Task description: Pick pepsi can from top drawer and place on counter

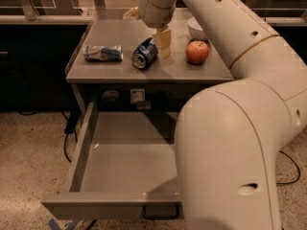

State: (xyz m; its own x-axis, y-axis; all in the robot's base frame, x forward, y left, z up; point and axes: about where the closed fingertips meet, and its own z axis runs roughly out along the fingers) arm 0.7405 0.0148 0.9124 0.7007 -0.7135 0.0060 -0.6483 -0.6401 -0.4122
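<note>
The gripper (147, 28) hangs over the counter (115, 35), fingers (164, 38) spread apart, grasping nothing. The pepsi can (144, 54) lies on its side just at its 6 o'clock. A snack packet (102, 53) sits at the can's 9 o'clock and an apple (197, 51) at its 3. The top drawer (110, 206) stands open below.

Probably a lab: metal benches (43, 19), speckled floor (29, 147); claw (147, 28) above counter (120, 37).

Blue pepsi can (144, 54) — sideways on counter (110, 32), pincer (147, 28) beside.
</note>
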